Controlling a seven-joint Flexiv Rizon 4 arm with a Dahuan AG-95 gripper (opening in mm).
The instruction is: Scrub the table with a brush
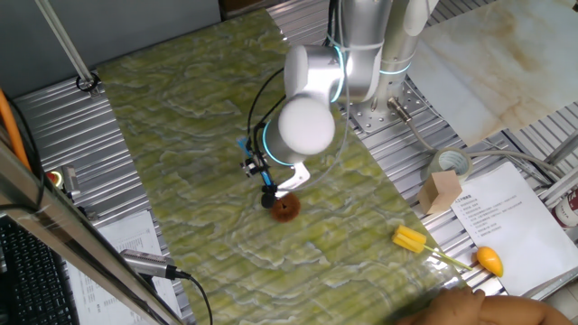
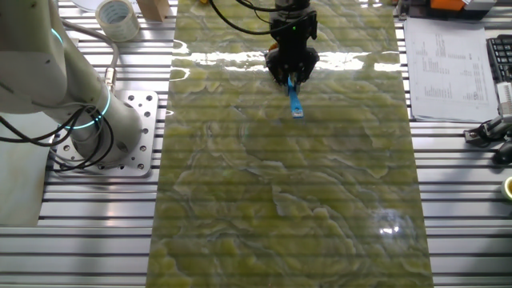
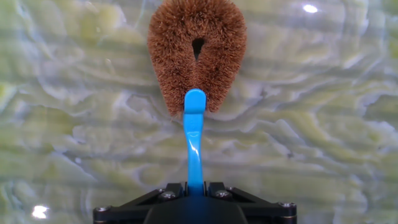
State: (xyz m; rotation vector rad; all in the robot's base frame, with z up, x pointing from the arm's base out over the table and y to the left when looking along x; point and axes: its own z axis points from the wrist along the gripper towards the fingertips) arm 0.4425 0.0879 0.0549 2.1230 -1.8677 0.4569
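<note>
Nearest the lens is my claw [image 3: 195, 198], closed on the blue handle of the brush [image 3: 194, 112], which runs straight out ahead of my fingers to the brown bristle head. That head looks pressed onto the table [image 3: 323, 137] just beyond me, though from the hand view I cannot be sure how hard the bristles bear down. To scrub well, I judge I should keep the handle low and steady so the head stays flat, press lightly enough that the thin handle does not bend or twist in my grip, and sweep in overlapping strokes along the ribbing, staying on the green marbled surface and off the bare metal at either side.
</note>
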